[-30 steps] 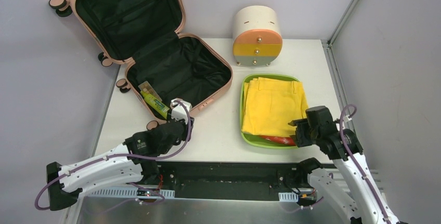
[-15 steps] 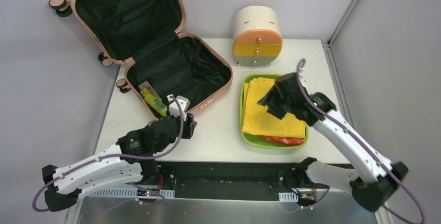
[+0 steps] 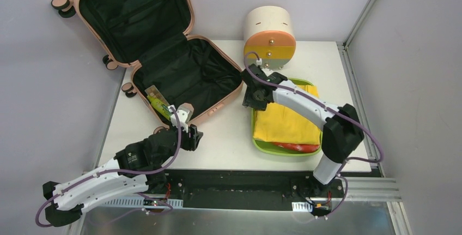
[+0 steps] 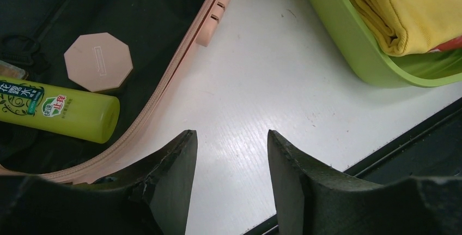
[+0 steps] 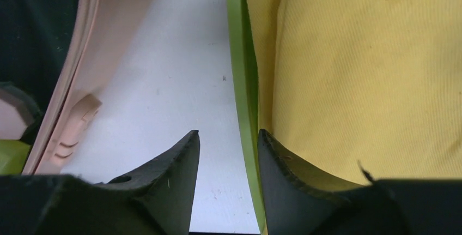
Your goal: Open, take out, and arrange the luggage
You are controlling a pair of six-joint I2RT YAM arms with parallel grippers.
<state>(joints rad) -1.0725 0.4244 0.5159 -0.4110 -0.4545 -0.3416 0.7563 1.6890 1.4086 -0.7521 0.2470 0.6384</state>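
Luggage [image 3: 188, 71] sits upper left of frame, lid open, base on the desk [image 4: 261, 82]. Left pincer [image 4: 229, 137] is spread and empty beside its rim. Right pincer [image 5: 227, 137] is spread astride the tray [image 5: 238, 55] rim, not pinching.

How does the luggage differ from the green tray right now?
The luggage is peach-pink and larger; the tray is lime-green and shallow. The luggage has a raised lid with black lining; the tray has no lid. The luggage holds a green bottle and an octagonal pink case; the tray holds folded yellow cloth. Both sit on the white table.
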